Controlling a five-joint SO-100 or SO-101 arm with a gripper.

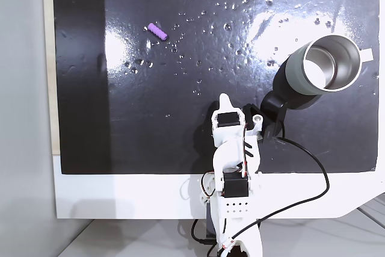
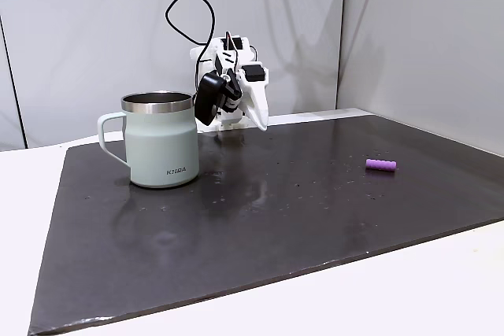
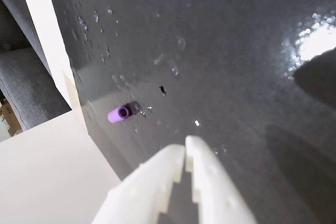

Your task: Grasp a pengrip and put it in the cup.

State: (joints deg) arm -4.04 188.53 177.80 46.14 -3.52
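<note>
The white two-finger claw (image 3: pixel 185 148), shut and empty at the wrist view's bottom centre, pointed past the tiny purple ribbed pengrip (image 3: pixel 119 114), lying crosswise upper left.

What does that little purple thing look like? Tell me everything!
The pengrip is a tiny purple tube with ribbed sides and a rubbery look. The wrist view shows its open, hollow end. It lies on its side on the shiny black mat, alone, far from the cup and the gripper. Nothing touches it but the mat.
</note>
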